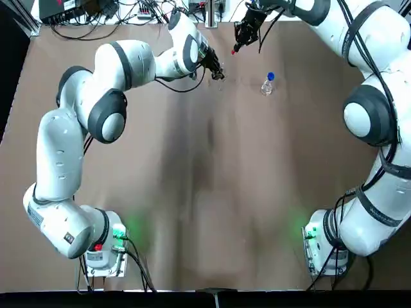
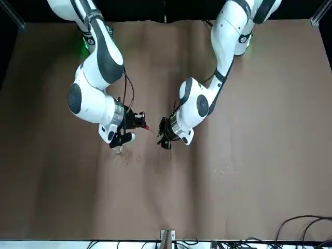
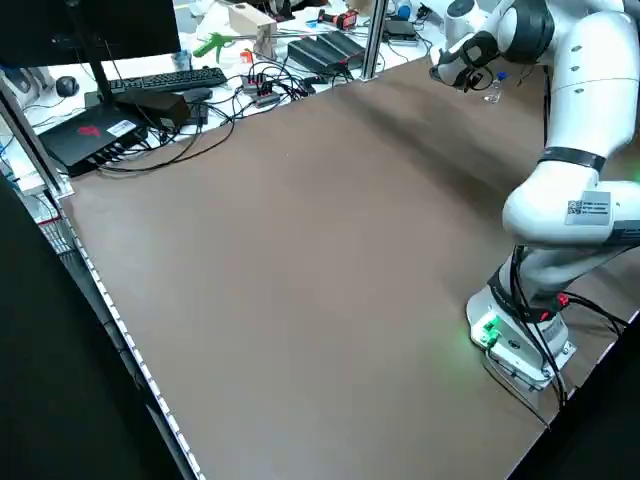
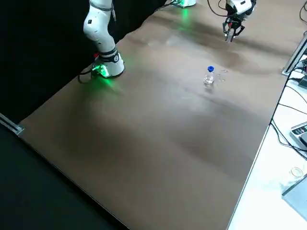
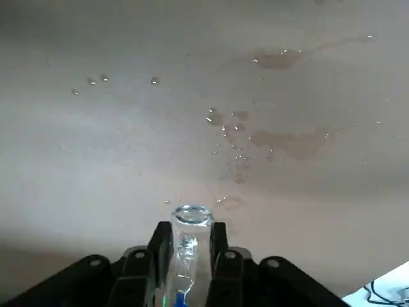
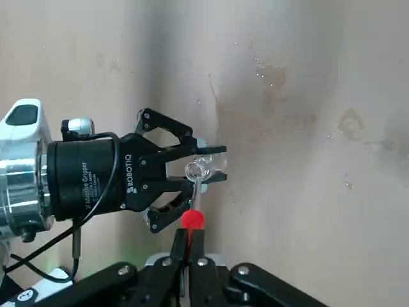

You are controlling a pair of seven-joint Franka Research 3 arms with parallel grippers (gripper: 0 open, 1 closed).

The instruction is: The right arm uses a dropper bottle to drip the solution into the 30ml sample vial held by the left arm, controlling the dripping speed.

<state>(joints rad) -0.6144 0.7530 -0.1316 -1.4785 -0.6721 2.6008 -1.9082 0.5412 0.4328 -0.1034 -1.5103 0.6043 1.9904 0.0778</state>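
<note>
My left gripper (image 1: 218, 74) is at the far middle of the table, shut on the clear 30ml sample vial (image 5: 190, 231), whose open mouth (image 6: 195, 169) points out past the fingertips. Just beyond it, my right gripper (image 1: 239, 42) is shut on a thin dropper with a red bulb (image 6: 192, 219). The dropper's glass tip sits at the vial's mouth. The dropper bottle (image 1: 268, 83), clear with a blue collar and without its dropper, stands upright on the table to the right of both grippers.
Water drops and wet patches (image 5: 276, 137) spot the brown table under the grippers. Cables, a keyboard (image 3: 165, 79) and electronics lie beyond the table's far edge, with a metal post (image 3: 372, 40) there. Both arm bases stand at the near corners.
</note>
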